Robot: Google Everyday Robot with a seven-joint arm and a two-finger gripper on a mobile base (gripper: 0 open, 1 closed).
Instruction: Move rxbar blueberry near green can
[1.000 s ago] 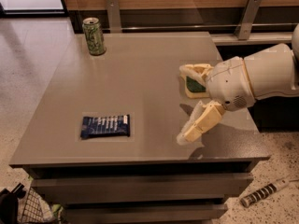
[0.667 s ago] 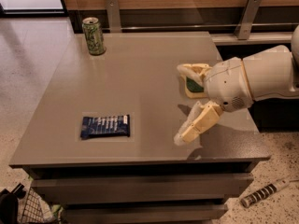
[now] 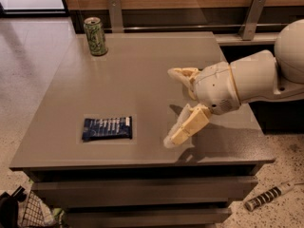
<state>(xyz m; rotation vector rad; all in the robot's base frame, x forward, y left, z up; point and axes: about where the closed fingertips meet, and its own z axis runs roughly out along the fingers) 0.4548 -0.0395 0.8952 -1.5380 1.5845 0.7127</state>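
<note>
The rxbar blueberry, a flat dark blue wrapper with white lettering, lies on the grey table near its front left edge. The green can stands upright at the table's far left corner. My gripper hovers over the right half of the table, well to the right of the bar, with its two cream fingers spread wide apart and nothing between them. The white arm reaches in from the right.
A wooden wall with metal brackets runs behind the table. A wire basket sits on the floor at the lower left and a striped tool lies on the floor at the lower right.
My gripper has moved a little to the left, toward the bar, staying open. The bar and can have not moved.
</note>
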